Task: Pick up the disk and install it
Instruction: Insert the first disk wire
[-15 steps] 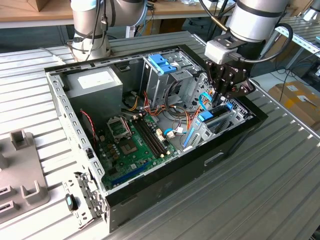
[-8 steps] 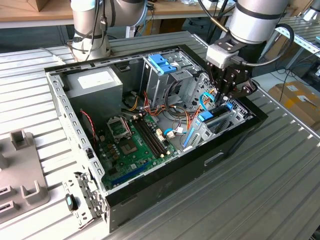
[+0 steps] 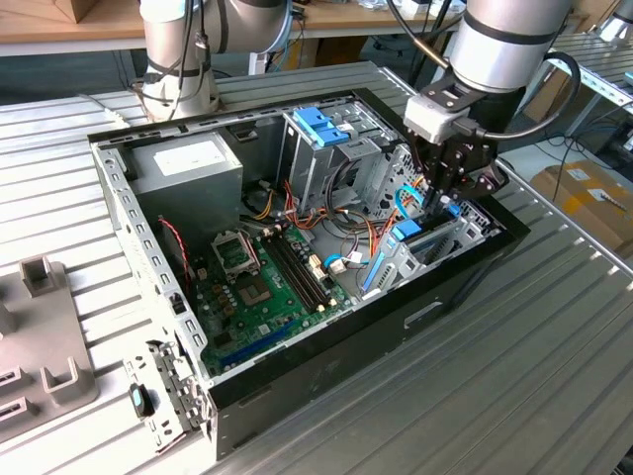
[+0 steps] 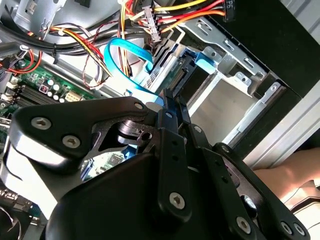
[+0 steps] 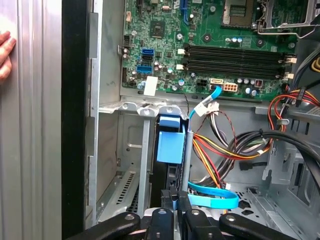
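The disk (image 3: 410, 240) stands on edge in the metal bay (image 4: 220, 100) at the front corner of the open computer case (image 3: 297, 356), at the exterior view's right. It is dark with bright blue side rails. In the first wrist view its blue rail (image 5: 170, 140) reaches away from the fingers, and the second wrist view shows the disk (image 4: 172, 67) just past the fingertips. My gripper (image 3: 436, 201) reaches down into the case from above and is shut on the disk's upper edge, its black fingers (image 5: 167, 212) close together.
Orange, yellow and black cables (image 5: 225, 150) and a blue data cable (image 4: 125, 55) crowd the bay. Beside it lie the motherboard (image 3: 257, 287), a tall cage with a blue latch (image 3: 321, 124) and the power supply (image 3: 188, 163). A person's hand (image 5: 4, 55) rests outside the case wall.
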Available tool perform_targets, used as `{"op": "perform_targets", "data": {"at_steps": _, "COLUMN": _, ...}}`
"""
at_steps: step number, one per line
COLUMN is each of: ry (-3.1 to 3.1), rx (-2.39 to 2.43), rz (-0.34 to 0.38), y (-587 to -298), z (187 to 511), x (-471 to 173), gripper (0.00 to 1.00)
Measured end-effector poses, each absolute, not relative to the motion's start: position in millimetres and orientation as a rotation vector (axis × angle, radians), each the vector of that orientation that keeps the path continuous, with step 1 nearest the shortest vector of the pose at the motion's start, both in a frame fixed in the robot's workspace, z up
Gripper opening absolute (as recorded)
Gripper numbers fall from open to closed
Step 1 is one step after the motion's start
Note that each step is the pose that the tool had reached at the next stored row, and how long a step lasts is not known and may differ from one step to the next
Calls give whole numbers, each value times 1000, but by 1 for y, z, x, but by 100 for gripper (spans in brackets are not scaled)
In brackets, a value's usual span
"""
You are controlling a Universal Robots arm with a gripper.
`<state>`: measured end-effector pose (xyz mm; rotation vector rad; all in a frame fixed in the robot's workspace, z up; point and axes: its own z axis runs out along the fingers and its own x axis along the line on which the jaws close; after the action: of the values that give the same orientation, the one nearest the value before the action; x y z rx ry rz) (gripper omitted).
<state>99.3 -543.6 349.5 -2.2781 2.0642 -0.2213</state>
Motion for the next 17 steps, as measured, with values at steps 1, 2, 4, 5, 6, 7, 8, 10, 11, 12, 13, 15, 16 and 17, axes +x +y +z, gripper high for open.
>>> {"op": "perform_targets", "data": {"at_steps": 1, "ry": 2064, "rx": -2278, "rz": -221, "y": -544, "z": 349, "x": 99, "gripper": 16}}
{"op": "perform_targets", "data": {"at_steps": 2, "ry": 2064, "rx": -2278, "rz": -222, "y": -544, "z": 349, "x": 99, "gripper": 16}}
{"op": "perform_targets", "data": {"at_steps": 4, "ry": 2064, "rx": -2278, "rz": -221, "y": -544, "z": 349, "x": 99, "gripper": 16}}
{"op": "perform_targets", "data": {"at_steps": 5, "ry": 2064, "rx": -2277, "rz": -220, "y": -544, "z": 349, "x": 99, "gripper": 16}}
{"op": "perform_targets", "data": {"at_steps": 6, "ry": 2061, "rx": -2273, "rz": -213, "y": -544, "z": 349, "x": 99, "gripper": 16}}
{"op": "perform_targets", "data": {"at_steps": 7, "ry": 2061, "rx": -2272, "rz": -211, "y": -544, "z": 349, "x": 99, "gripper": 16}}
{"op": "perform_targets", "data": {"at_steps": 8, "ry": 2061, "rx": -2272, "rz": -211, "y": -544, "z": 349, "x": 99, "gripper": 16}}
{"op": "perform_targets", "data": {"at_steps": 10, "ry": 2061, "rx": -2273, "rz": -211, "y": -544, "z": 348, "x": 99, "gripper": 16}}
{"op": "perform_targets", "data": {"at_steps": 11, "ry": 2061, "rx": -2273, "rz": -211, "y": -544, "z": 348, "x": 99, "gripper": 16}}
{"op": "perform_targets", "data": {"at_steps": 12, "ry": 2061, "rx": -2273, "rz": -211, "y": -544, "z": 348, "x": 99, "gripper": 16}}
{"op": "perform_targets", "data": {"at_steps": 13, "ry": 2061, "rx": -2273, "rz": -211, "y": -544, "z": 348, "x": 99, "gripper": 16}}
{"op": "perform_targets", "data": {"at_steps": 15, "ry": 2061, "rx": -2273, "rz": -211, "y": -544, "z": 347, "x": 99, "gripper": 16}}
{"op": "perform_targets", "data": {"at_steps": 16, "ry": 2061, "rx": -2273, "rz": -211, "y": -544, "z": 347, "x": 99, "gripper": 16}}
{"op": "perform_targets", "data": {"at_steps": 17, "ry": 2061, "rx": -2273, "rz": -211, "y": -544, "z": 347, "x": 99, "gripper": 16}}
